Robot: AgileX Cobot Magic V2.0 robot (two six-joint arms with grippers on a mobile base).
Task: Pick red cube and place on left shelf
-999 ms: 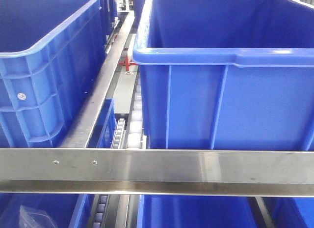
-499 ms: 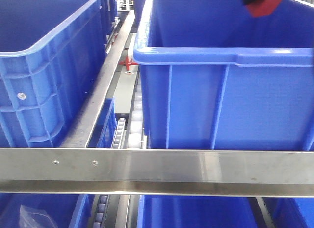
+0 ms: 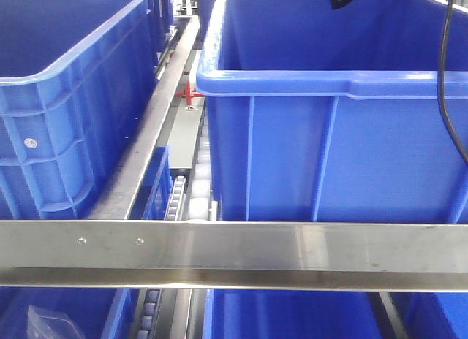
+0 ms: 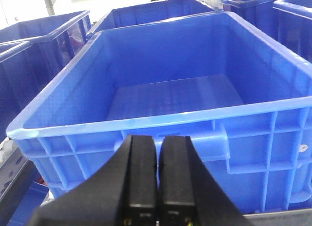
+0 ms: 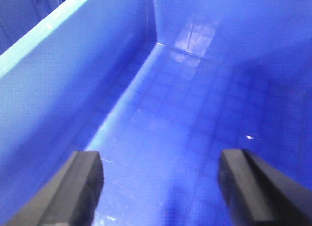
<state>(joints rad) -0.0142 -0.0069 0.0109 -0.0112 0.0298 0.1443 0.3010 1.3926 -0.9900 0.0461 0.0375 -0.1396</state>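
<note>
I can't see the red cube in any view; right gripper (image 5: pixel 158 187) fingers wide apart, nothing between, over crate (image 5: pixel 161 123) floor, wall at 10 o'clock; left gripper (image 4: pixel 157 175) pressed together before another crate (image 4: pixel 170 97); shelf (image 3: pixel 234 244) rail below.
</note>
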